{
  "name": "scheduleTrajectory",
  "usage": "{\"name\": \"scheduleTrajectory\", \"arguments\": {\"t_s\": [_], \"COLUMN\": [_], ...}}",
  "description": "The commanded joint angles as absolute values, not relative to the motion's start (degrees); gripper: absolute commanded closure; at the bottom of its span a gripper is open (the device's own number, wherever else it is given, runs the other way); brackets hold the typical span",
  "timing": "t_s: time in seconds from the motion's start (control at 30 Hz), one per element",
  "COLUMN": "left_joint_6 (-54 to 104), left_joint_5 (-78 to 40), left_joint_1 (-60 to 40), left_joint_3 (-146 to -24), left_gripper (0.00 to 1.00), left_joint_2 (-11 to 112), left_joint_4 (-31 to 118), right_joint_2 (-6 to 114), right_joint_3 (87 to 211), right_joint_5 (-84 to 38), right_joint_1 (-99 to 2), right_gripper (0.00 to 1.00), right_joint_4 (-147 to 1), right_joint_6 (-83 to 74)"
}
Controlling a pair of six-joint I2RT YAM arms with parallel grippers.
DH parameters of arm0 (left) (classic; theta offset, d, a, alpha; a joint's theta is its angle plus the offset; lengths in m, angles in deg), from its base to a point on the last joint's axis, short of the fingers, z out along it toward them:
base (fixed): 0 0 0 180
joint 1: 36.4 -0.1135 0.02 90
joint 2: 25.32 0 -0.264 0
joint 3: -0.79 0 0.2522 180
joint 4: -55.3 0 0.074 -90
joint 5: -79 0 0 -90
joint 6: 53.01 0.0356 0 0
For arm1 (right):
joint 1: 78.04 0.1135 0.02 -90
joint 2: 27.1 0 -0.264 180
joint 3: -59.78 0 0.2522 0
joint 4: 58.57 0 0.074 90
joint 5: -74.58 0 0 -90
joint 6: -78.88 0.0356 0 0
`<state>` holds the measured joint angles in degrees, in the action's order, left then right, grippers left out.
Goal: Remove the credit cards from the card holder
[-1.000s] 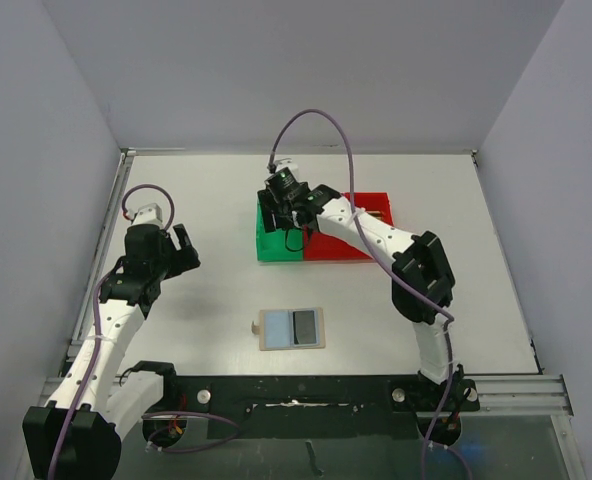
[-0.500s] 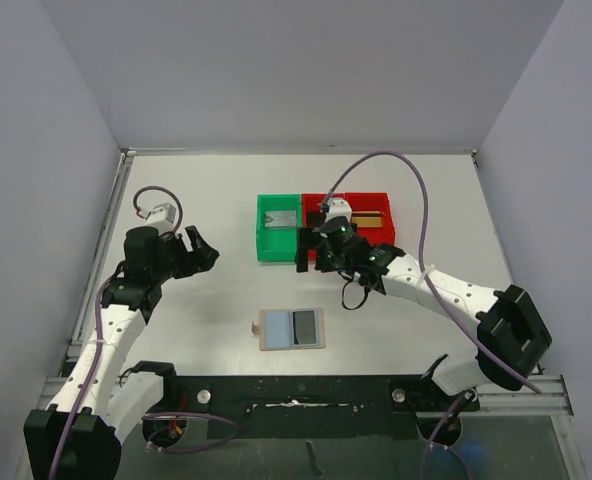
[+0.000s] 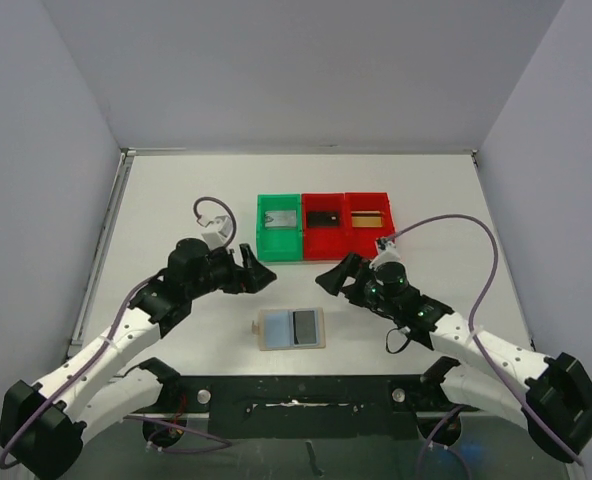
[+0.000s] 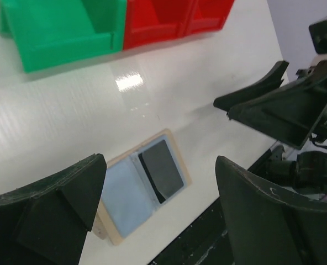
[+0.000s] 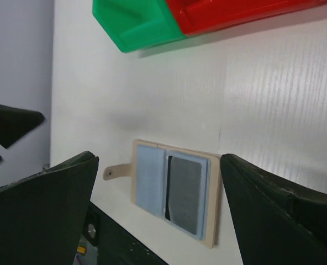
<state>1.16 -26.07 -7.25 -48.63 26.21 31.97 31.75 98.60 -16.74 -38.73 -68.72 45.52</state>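
Note:
The card holder [image 3: 291, 328] lies open and flat near the table's front edge, tan-rimmed with light-blue pockets and a snap tab on its left. A dark credit card [image 3: 304, 327] sits in its right pocket. It also shows in the left wrist view as card holder [image 4: 131, 199] with the dark card [image 4: 162, 169], and in the right wrist view as card holder [image 5: 152, 176] with the dark card [image 5: 184, 193]. My left gripper [image 3: 256, 272] hovers open above and left of the holder. My right gripper [image 3: 333, 277] hovers open above and right of it. Neither holds anything.
Three bins stand in a row behind the holder. The green bin [image 3: 279, 240] holds a silver-grey card [image 3: 280, 217], the middle red bin [image 3: 324, 240] a black card [image 3: 322, 217], and the right red bin [image 3: 368, 232] a gold card [image 3: 367, 214]. A black rail runs along the front edge.
My right arm has swung back from the bins to beside the card holder, and its jaws have opened wide. My left arm has moved right toward the holder.

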Motion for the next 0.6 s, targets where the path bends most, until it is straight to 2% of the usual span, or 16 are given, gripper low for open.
{"name": "scheduleTrajectory", "arguments": {"t_s": [0.0,0.07,0.2,0.33,0.5,0.57], "left_joint_6": [-3.0,-3.8,-6.1,-9.1,-11.5,-12.7], "left_joint_5": [-22.7,-21.9,-20.5,-20.5,-19.3,-19.1], "left_joint_1": [0.7,3.2,6.2,6.9,7.6,7.9], "left_joint_3": [-48.1,-48.6,-48.1,-46.9,-46.7,-46.6], "left_gripper": [0.18,0.18,0.18,0.2,0.27,0.3], "left_joint_2": [29.6,31.8,34.7,36.9,39.6,40.3], "left_joint_4": [38.8,39.4,41.1,42.4,41.4,41.1], "right_joint_2": [23.5,20.5,19.3,24.4,31.2,33.7], "right_joint_3": [91.3,86.8,87.1,91.3,94.3,95.9], "right_joint_5": [-11.5,-15.0,-16.1,-17.5,-19.5,-19.0], "right_joint_1": [-40.9,-42.6,-42.9,-42.4,-38.6,-36.1], "right_gripper": [0.02,0.01,0.0,0.01,0.01,0.05], "right_joint_4": [-64.4,-59.8,-65.4,-71.1,-68.0,-67.0], "right_joint_6": [62.2,62.4,61.1,60.0,58.5,57.6]}}
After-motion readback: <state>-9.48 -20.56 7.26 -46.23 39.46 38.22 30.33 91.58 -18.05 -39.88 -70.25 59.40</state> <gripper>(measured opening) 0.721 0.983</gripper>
